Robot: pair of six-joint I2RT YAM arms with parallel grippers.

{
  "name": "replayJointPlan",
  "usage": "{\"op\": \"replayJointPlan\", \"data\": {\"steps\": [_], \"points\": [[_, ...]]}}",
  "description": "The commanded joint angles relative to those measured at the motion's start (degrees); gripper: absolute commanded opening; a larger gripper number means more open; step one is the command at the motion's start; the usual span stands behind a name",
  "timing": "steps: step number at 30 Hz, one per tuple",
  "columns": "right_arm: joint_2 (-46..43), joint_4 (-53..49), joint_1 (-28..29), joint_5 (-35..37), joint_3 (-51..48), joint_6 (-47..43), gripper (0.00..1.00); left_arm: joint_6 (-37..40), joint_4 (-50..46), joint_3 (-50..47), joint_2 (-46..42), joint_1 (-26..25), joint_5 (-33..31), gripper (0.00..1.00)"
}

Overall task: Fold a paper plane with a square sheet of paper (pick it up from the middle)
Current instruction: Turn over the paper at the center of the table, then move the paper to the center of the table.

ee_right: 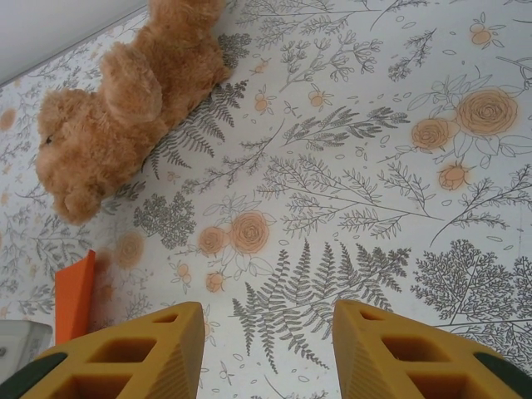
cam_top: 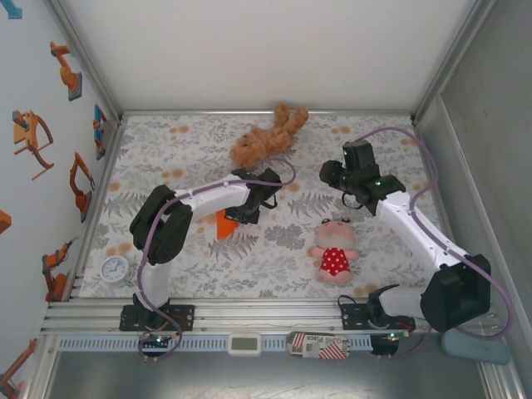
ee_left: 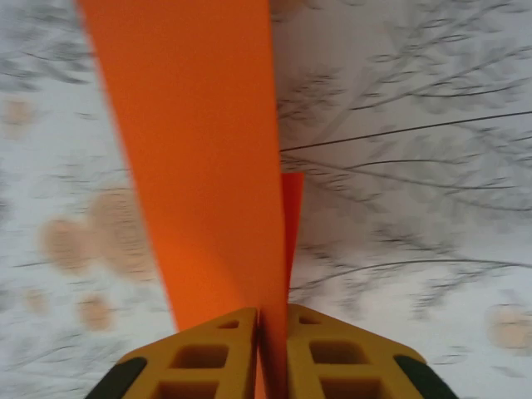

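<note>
- Left pincer (ee_left: 273,332) is clamped on the folded orange paper (ee_left: 199,150), left of centre on the surface (cam_top: 166,150); I judge this a mid-fold creasing step.
- Right pincer (ee_right: 266,332) stands apart, empty.
- Next, the right likely needs to approach and steady the paper.
- The left wrist view makes the grip plain; from overhead the arm covers it.

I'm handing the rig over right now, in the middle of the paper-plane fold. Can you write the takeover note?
Left gripper: shut on the orange paper.
Right gripper: open, empty, above the cloth near the plush bear.
Paper: folded into a narrow strip, with a second layer showing.
Done: pickup and at least one fold.
Left: whether more folds are needed cannot be judged here; then release it.
</note>
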Motion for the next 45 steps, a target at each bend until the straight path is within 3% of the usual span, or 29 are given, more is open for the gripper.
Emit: {"op": "replayJointPlan", "data": {"steps": [1, 6, 11, 18, 25, 28, 33, 45], "points": [[-1.60, -1.80, -0.54, 1.97, -0.66, 0.19, 0.44, -1.04, 9.56, -3.31, -2.10, 2.27, 15.06, 0.22], [-0.24, -2.18, -0.58, 0.35, -0.16, -0.29, 0.44, -3.86, 22.39, -10.53, -8.19, 6.56, 29.27, 0.42], [4.62, -0.07, -0.04, -7.87, 0.39, -0.26, 0.42, -5.66, 30.87, -16.37, -15.28, 10.05, 36.71, 0.57], [15.60, 5.88, 9.72, -16.06, 3.39, 1.58, 0.38, -8.75, 32.87, -24.88, -24.25, 17.37, 33.94, 0.70], [29.04, 10.45, 20.88, -20.55, 11.65, 4.23, 0.26, -11.37, 32.28, -34.46, -33.53, 25.34, 27.22, 0.94], [34.38, 11.49, 23.60, -21.67, 15.26, 4.88, 0.24, -12.52, 32.71, -37.90, -36.30, 28.93, 27.04, 0.99], [41.28, 12.03, 25.15, -24.58, 19.87, 6.05, 0.23, -13.00, 32.72, -41.08, -40.83, 31.91, 26.93, 0.96], [45.49, 6.69, 23.67, -22.61, 19.74, 2.21, 0.23, -10.28, 33.27, -41.06, -41.98, 32.30, 30.36, 0.96]]}}
